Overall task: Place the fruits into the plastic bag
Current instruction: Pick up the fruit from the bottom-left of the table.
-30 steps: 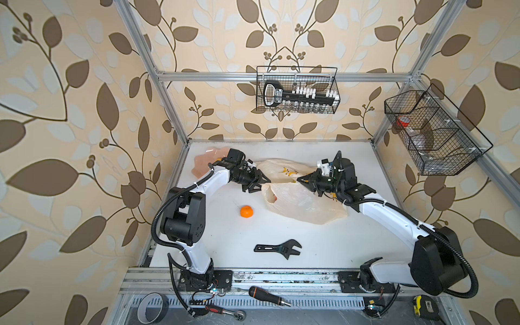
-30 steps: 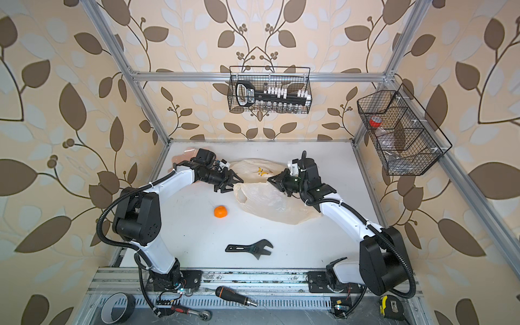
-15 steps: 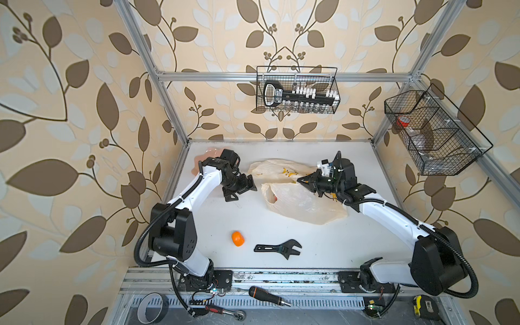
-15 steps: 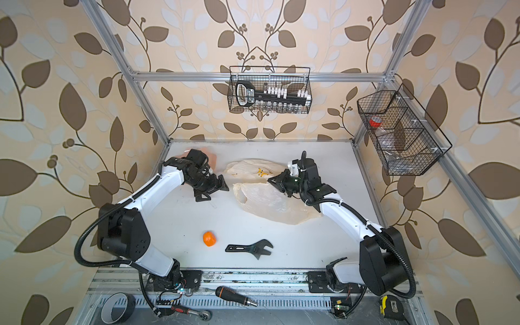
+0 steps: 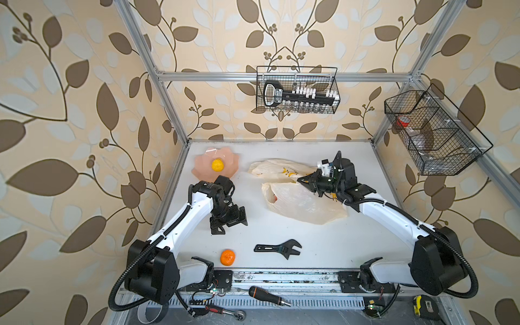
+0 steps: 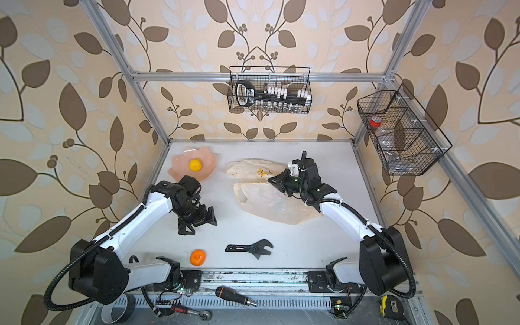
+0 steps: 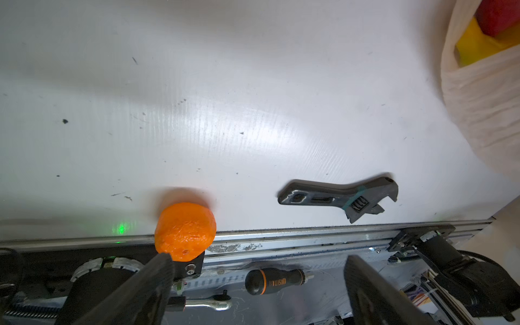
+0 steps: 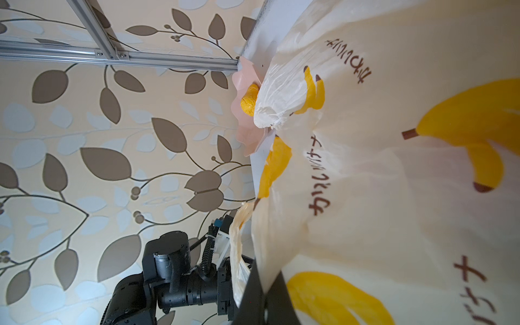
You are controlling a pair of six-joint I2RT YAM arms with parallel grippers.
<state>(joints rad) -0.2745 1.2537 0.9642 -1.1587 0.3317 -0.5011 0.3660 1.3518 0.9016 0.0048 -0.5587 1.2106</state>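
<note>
Left pincer (image 5: 229,225), wide open and empty, should straddle the tangerine (image 5: 227,257) squarely; right pincer (image 5: 303,181), clamped on the bag (image 5: 304,204) rim, holds it open.

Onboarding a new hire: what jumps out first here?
A tangerine lies loose at the front of the table, near a black wrench. The right fingers pinch the banana-print bag mid-table; the left fingers hang open and empty. A lemon sits in the pink dish at the far left.
</note>
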